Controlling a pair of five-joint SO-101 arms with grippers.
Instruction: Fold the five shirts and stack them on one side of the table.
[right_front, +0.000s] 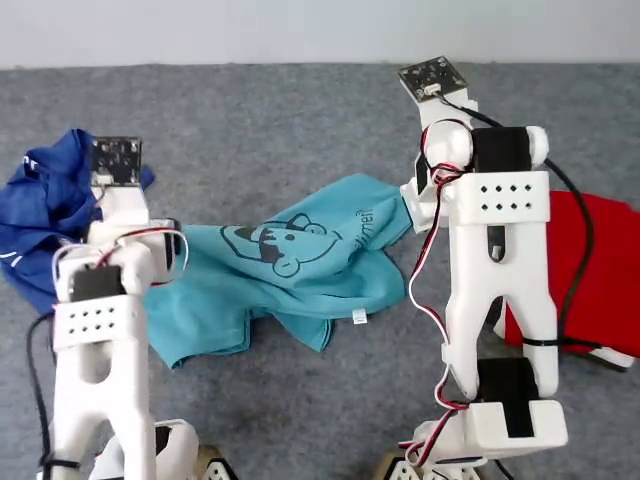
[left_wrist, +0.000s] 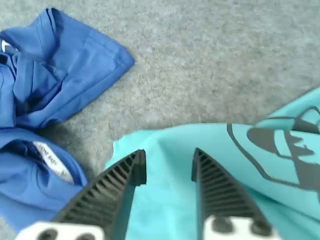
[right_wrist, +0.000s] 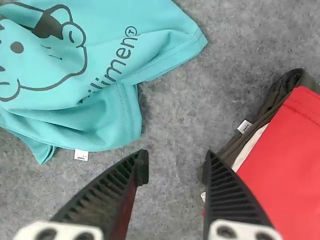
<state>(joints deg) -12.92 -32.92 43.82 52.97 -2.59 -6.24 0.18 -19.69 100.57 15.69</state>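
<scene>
From above, the teal shirt (right_front: 290, 265) lies crumpled at the middle of the table (right_front: 300, 120), blue shirt (right_front: 45, 215) left, red stack (right_front: 605, 270) right; the left gripper (left_wrist: 169, 160) gapes over the teal shirt's edge; the right gripper (right_wrist: 176, 160) gapes over bare table between teal shirt and red stack.

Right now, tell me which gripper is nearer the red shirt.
Right. The right gripper hangs open just beside the red shirt, at its edge. The left gripper is over the far end of the teal shirt, next to the blue shirt.
</scene>
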